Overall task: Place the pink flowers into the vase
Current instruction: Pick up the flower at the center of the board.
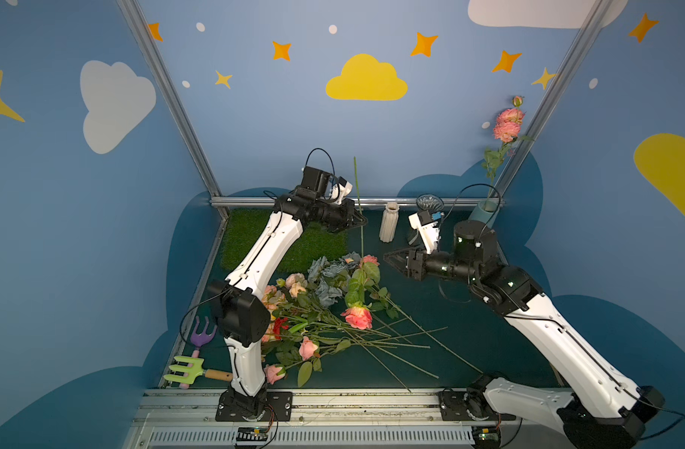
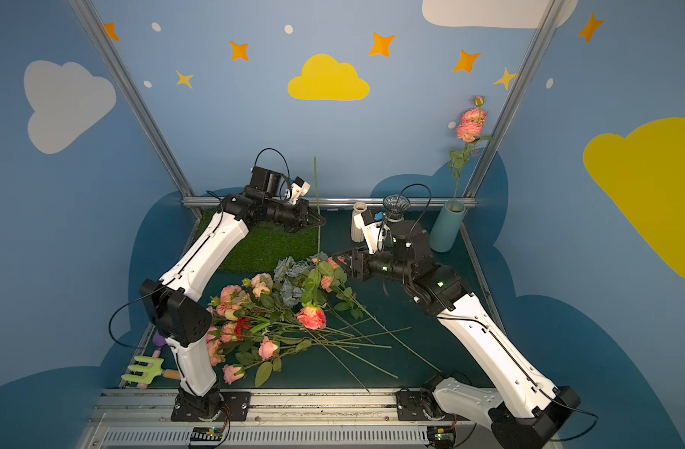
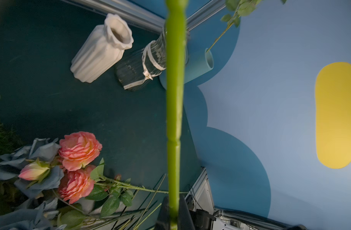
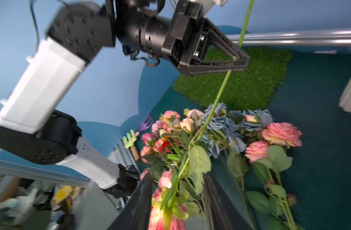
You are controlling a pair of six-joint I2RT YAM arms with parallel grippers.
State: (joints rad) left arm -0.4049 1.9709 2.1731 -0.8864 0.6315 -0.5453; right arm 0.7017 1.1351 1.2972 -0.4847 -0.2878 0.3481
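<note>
My left gripper (image 1: 362, 222) (image 3: 173, 201) is shut on the thin green stem (image 3: 175, 99) of one of the pink flowers. The stem stands upright with its pink bloom (image 1: 357, 317) (image 4: 166, 217) hanging head down over the pile of pink flowers (image 1: 294, 287) (image 2: 232, 295) on the dark mat. My right gripper (image 1: 387, 258) (image 4: 177, 179) is open beside the lower stem, holding nothing. In the right wrist view the bloom shows between its jaws. The teal vase (image 2: 448, 229) (image 3: 198, 65) stands in the back right corner with a tall pink flower (image 1: 508, 124) in it.
A white ribbed vase (image 1: 388, 227) and a glass vase (image 1: 429, 204) stand at the back. Grey-blue roses (image 1: 329, 272) and a small red bloom (image 1: 280, 324) lie in the pile. A grass mat (image 1: 251, 233) is back left. Toy garden forks (image 1: 189, 367) lie front left.
</note>
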